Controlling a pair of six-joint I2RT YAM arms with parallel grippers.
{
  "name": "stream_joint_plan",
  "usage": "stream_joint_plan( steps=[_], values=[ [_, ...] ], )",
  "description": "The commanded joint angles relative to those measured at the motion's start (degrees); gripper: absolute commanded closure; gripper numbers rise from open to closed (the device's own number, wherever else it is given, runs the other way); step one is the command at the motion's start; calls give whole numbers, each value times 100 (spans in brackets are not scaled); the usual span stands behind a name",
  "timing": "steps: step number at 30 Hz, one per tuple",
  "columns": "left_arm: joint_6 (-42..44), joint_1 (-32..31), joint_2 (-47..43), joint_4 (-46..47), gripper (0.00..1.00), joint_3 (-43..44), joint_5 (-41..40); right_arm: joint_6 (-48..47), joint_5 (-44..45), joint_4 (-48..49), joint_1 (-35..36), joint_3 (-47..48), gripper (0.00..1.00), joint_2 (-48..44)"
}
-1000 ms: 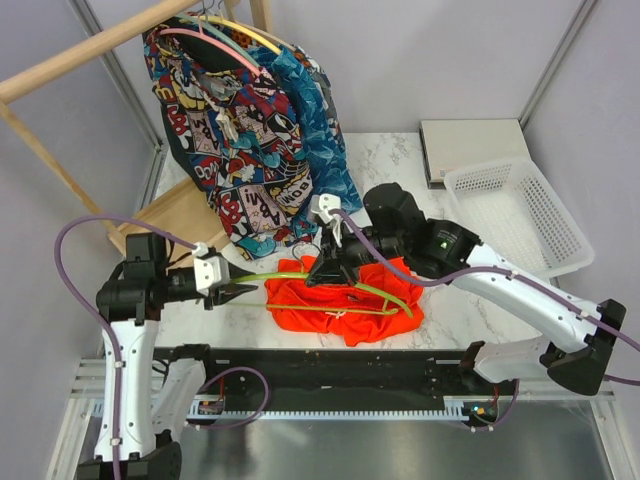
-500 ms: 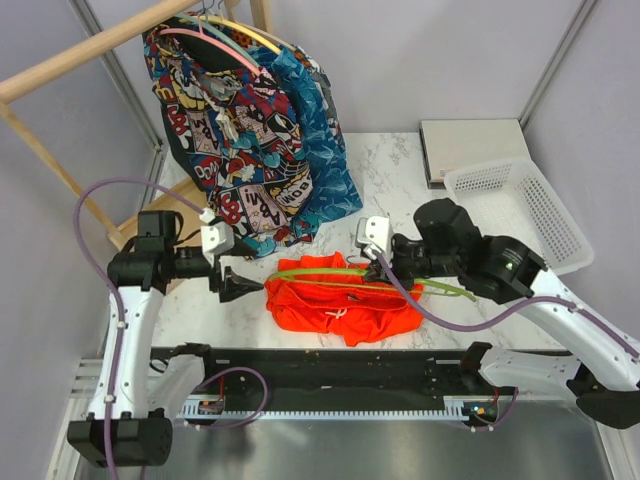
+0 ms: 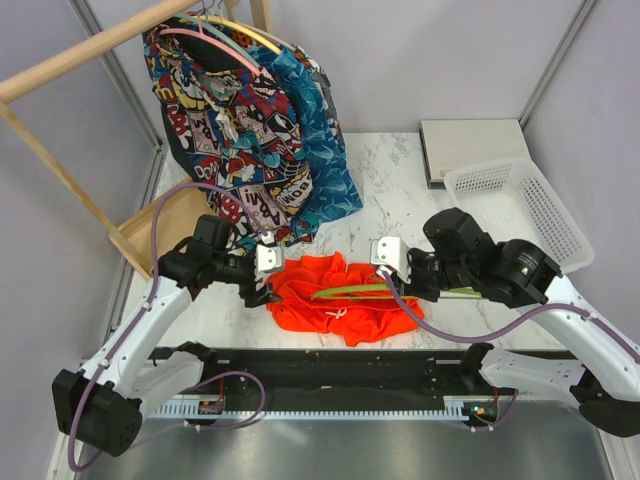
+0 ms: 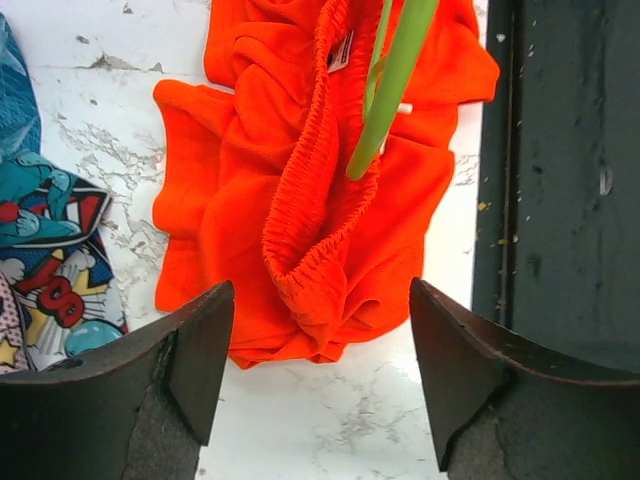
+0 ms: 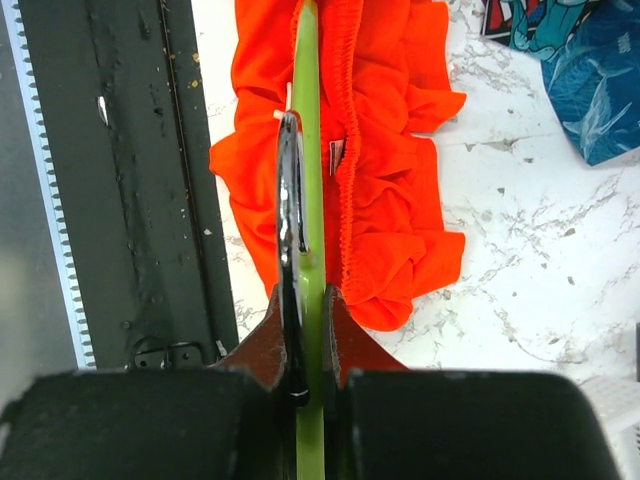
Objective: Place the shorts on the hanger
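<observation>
Table (image 3: 395,175): white with grey marble veining.
Wooden rail (image 3: 90,62): ran slantwise across the back left corner.
Comic-print garment (image 3: 225,140): hung below the rail, its hem down at the table.
Blue patterned garment (image 3: 322,150): hung touching the comic-print one, on its right.
Pink hanger (image 3: 213,40) and yellow hanger (image 3: 256,34): at the garments' tops.
White basket (image 3: 562,238): perforated, at the right edge.
Grey flat box (image 3: 470,140): just behind the basket.
Wooden board (image 3: 170,215): at the left, beside the garments' hems.

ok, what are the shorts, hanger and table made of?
Shorts: soft matte orange fabric, it bunches and folds; gathered elastic waistband.
Hanger: smooth lime bar, probably plastic.
Hook: shiny, likely metal.
Table: white veined marble look, maybe laminate.
</observation>
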Motion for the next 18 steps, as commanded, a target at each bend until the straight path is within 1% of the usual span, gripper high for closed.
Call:
stream_joint_plan(
  steps=[1, 2, 3, 4, 5, 6, 8, 13, 14, 17, 18],
  values=[
    [1376, -117, -24, 325, 25, -220, 125, 134, 95, 135, -45, -165, 100, -63],
    [1814, -161, 2, 316, 27, -281, 73, 152, 78, 162, -46, -192, 100, -63],
    [1992, -257, 45, 298, 30, -291, 20, 169, 87, 197, -37, -244, 100, -63],
    [2203, -310, 98, 263, 31, -291, -85, 187, 87, 232, -37, -262, 100, -37],
    [2623, -354, 229, 194, 32, -265, -164, 204, 95, 250, -37, -262, 100, -19],
    [2766, -485, 291, 158, 35, -247, -243, 231, 113, 267, -54, -262, 100, -2],
    [3021, -582, 441, 158, 35, -168, -411, 249, 130, 294, -72, -227, 100, 16],
    [3215, -838, 995, 175, 37, -1, -692, 319, 131, 294, -98, -174, 100, 60],
    [3477, -855, 1004, 175, 38, -44, -727, 319, 131, 302, -116, -174, 100, 51],
    [3777, -996, 1109, 149, 42, -71, -1025, 328, 131, 303, -125, -192, 100, 51],
    [3857, -1066, 1153, 88, 46, -54, -1105, 336, 157, 320, -125, -192, 100, 51]
  ],
)
